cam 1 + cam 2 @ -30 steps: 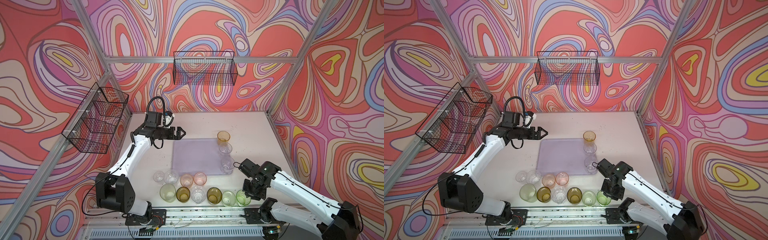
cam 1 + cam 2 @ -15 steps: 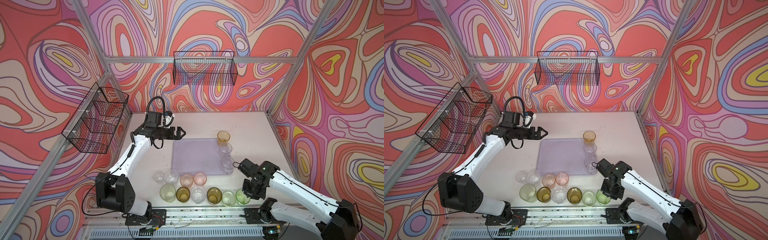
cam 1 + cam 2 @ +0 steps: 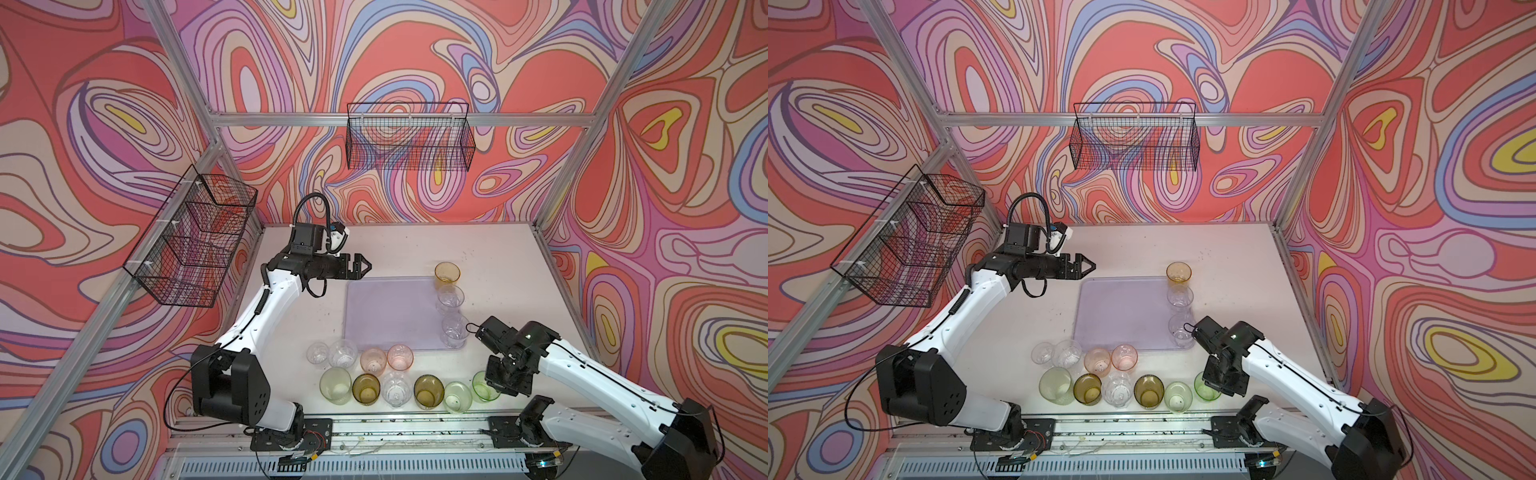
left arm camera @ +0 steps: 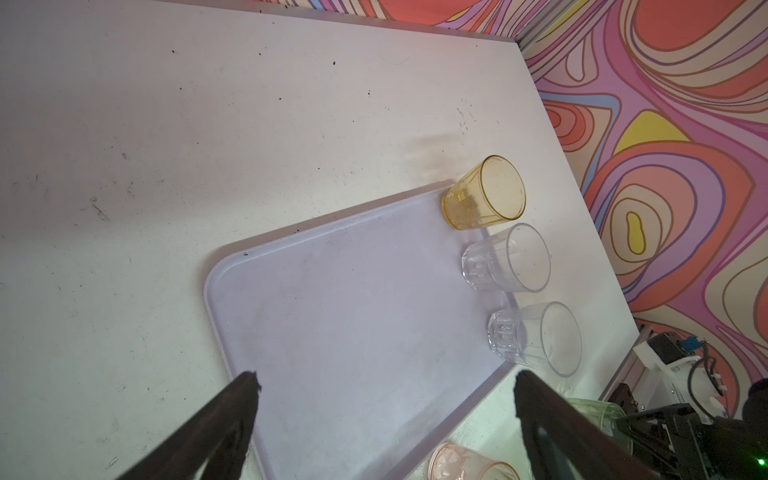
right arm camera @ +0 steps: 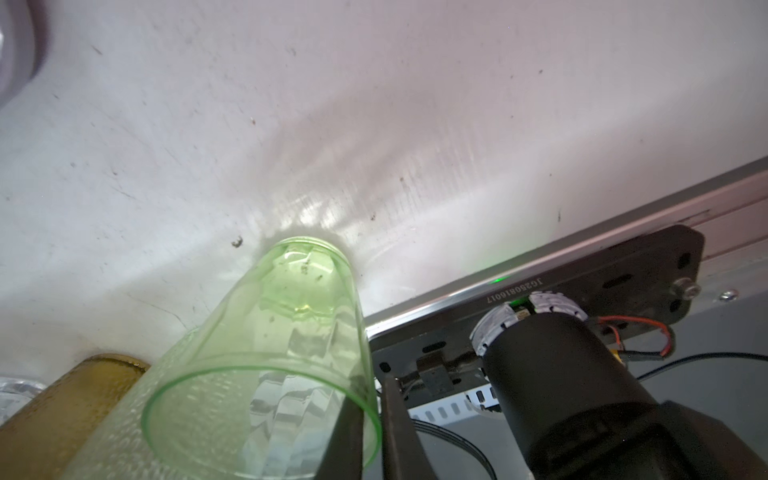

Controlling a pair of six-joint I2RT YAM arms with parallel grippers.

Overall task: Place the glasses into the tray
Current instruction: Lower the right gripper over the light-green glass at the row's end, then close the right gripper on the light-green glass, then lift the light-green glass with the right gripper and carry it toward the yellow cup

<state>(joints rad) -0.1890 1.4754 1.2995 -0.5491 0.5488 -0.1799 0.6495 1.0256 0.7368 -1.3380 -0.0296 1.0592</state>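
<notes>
One code [image 5: 515,289] on black plate [image 5: 648,259]: JG250816017

Swirly red-and-lilac walls [image 3: 415,50], hung with black wire baskets [image 3: 409,137], surround a scuffed white table [image 3: 399,249].

A flat pale lavender plastic tray [image 3: 386,316] sits mid-frame in a top view; three translucent plastic tumblers [image 3: 449,297] line its right edge, ten more tumblers [image 3: 395,388] in two rows below it
</notes>
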